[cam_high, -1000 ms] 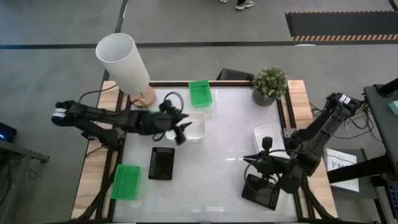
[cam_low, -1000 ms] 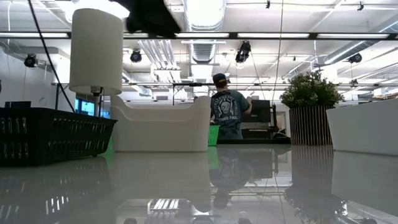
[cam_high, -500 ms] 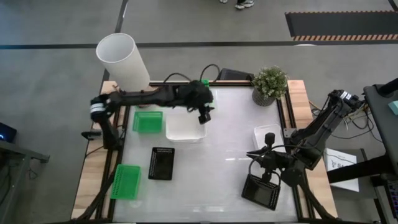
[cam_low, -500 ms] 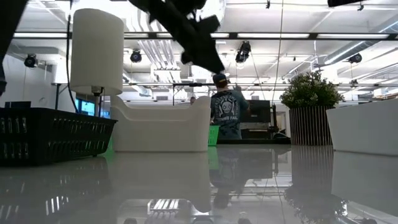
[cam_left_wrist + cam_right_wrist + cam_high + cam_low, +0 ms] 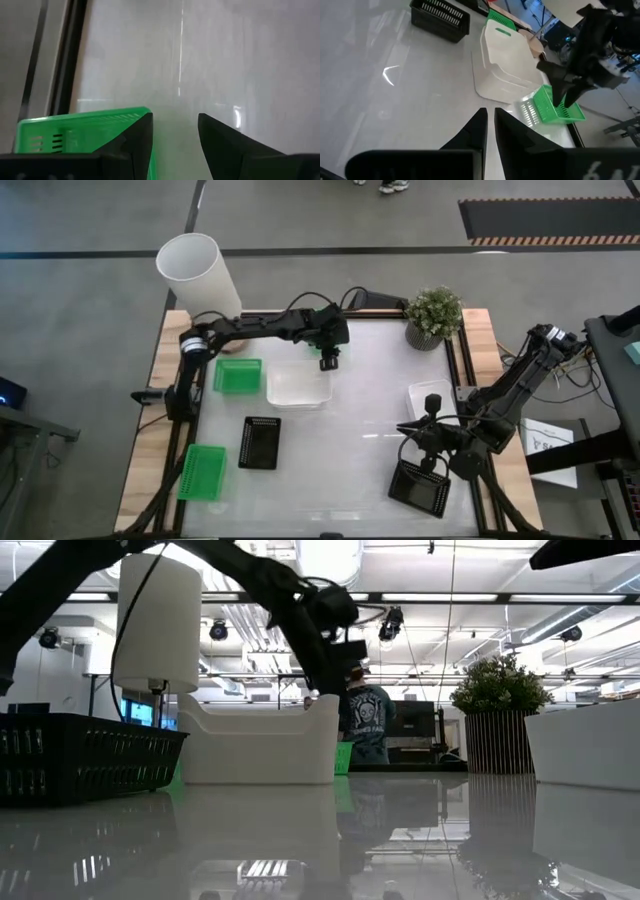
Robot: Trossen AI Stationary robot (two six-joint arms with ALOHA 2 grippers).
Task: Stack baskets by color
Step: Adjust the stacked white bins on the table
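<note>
The left tool point(image 5: 328, 363) hangs above the back of the table point(image 5: 360, 430), just beside the 1st basket point(image 5: 80, 131). The 2nd basket point(image 5: 298, 385) lies just in front of this tool, with the 3rd basket point(image 5: 238, 374) to that one's left. The right tool point(image 5: 432, 463) is well apart, with the 4th basket point(image 5: 420, 488) just in front of it.

The table top point(image 5: 340, 430) is smooth, glossy white, mirroring ceiling lights. The green baskets point(image 5: 237, 375) are shiny slotted plastic; the black baskets point(image 5: 260, 442) are matt mesh-sided plastic; the white baskets point(image 5: 298, 385) are smooth plastic. The table's side rails point(image 5: 152, 450) look like pale bare wood.
</note>
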